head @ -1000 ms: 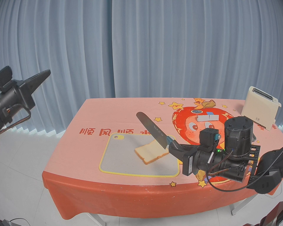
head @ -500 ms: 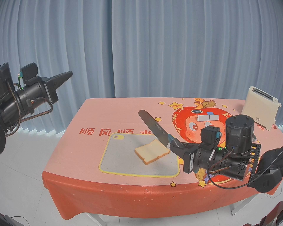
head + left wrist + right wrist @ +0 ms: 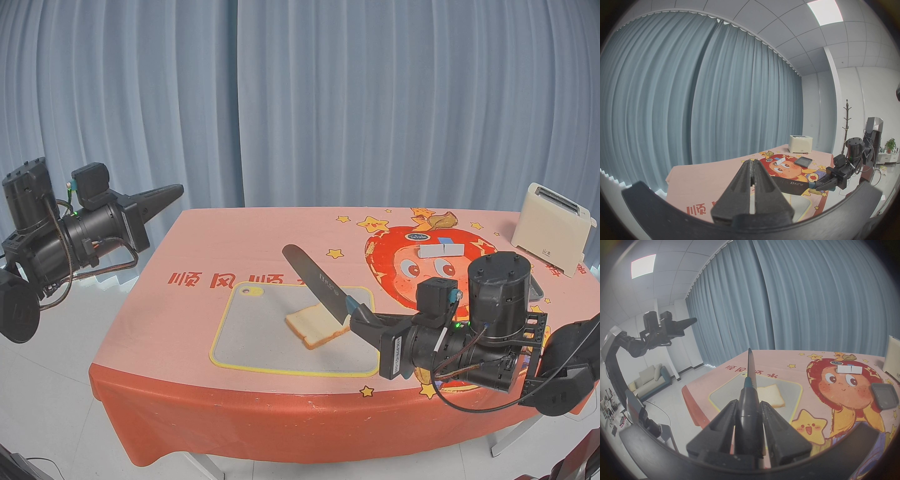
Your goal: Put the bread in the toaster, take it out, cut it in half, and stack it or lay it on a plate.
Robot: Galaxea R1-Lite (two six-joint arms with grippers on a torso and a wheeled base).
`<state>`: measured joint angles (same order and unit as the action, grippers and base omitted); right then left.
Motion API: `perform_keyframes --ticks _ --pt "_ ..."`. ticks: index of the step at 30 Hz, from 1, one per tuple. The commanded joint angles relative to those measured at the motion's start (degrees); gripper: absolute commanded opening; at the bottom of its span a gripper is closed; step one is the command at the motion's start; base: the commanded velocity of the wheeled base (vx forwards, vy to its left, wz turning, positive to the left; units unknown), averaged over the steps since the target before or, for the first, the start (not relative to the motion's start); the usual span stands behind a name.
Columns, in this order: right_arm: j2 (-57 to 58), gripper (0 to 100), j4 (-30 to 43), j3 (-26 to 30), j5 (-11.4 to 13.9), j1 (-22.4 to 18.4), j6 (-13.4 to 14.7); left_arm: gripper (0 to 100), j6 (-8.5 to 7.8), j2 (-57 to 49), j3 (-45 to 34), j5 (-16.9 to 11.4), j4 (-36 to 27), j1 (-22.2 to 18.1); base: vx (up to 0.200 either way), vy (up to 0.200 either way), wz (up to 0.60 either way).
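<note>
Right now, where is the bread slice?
In the head view, the bread slice lies on the right part of the cutting board, under the knife in the right gripper.

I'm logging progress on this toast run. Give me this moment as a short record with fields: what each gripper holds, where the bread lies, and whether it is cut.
right gripper: shut on the handle of the knife, blade slanting up over the bread
left gripper: shut, empty, raised off the left side of the table
bread: one whole slice, flat on the cutting board, uncut
blade contact: cannot tell
toaster: far right of the table
dark tray: on the table by the right arm, empty
</note>
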<state>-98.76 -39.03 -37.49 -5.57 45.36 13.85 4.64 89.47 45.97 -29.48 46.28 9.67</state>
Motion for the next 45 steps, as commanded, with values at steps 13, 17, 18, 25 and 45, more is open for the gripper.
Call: perform_keyframes --ticks 13,17,18,25,45 --pt "0.14 0 6.34 -0.39 0.03 0.25 0.65 0 -0.25 15.47 -3.08 1.79 12.87 8.17 0.000 0.000 0.00" --pt "0.14 0 5.90 -0.39 0.03 -0.01 0.65 0 -0.07 17.50 -2.90 3.55 14.72 11.08 0.000 0.000 0.00" --pt "0.14 0 5.90 -0.39 0.03 -0.01 0.65 0 0.10 17.94 -2.82 3.72 15.51 11.08 0.000 0.000 0.00" --pt "-0.03 0 6.34 -0.31 -0.05 0.17 0.30 0 0.28 20.75 -1.23 5.22 19.55 11.16 0.000 0.000 0.00" --pt "0.58 0 6.60 -0.31 -0.49 0.17 0.04 0 1.24 25.58 -0.09 7.15 23.42 13.98 0.000 0.000 0.00"
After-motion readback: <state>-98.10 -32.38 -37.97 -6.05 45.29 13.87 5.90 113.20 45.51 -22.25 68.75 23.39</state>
